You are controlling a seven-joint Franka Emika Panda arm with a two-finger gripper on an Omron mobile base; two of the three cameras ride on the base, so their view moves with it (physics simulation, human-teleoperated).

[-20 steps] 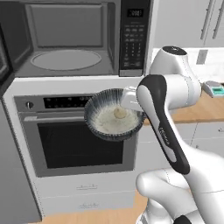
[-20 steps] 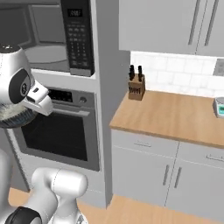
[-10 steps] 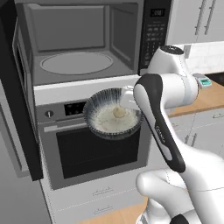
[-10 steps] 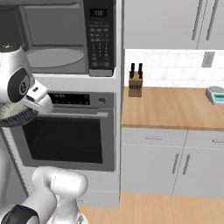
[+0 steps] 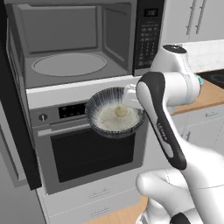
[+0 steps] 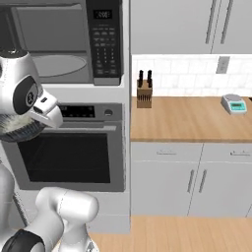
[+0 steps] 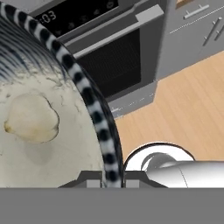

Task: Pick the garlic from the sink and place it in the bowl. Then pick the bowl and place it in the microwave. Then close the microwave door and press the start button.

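The bowl (image 5: 115,112) is held in the air in front of the oven (image 5: 87,144), below the open cavity of the microwave (image 5: 70,43). Its rim is clamped by the end effector (image 7: 114,178): in the hand view one finger tip stands on each side of the striped rim, so the jaws are closed on the bowl. The garlic (image 5: 120,112) lies inside the bowl, on its pale speckled floor, near the middle; in the hand view it is seen as a cream lump (image 7: 31,118) resting well inside the rim.

Relative to the oven, the microwave sits directly above, with its round glass turntable (image 5: 69,64) bare and its keypad panel (image 5: 146,35) on the right of the cavity. The microwave door (image 5: 15,109) is swung open and is seen edge-on as a dark slab to the left of the oven, reaching down past the oven's control strip. The bowl hangs level with that control strip and covers part of it.

In the right base view the bowl (image 6: 15,129) is seen at the oven's upper left corner. To the right of the oven a wooden worktop (image 6: 187,118) carries a knife block (image 6: 143,91) against the tiled wall and a small scale (image 6: 233,104) farther right.
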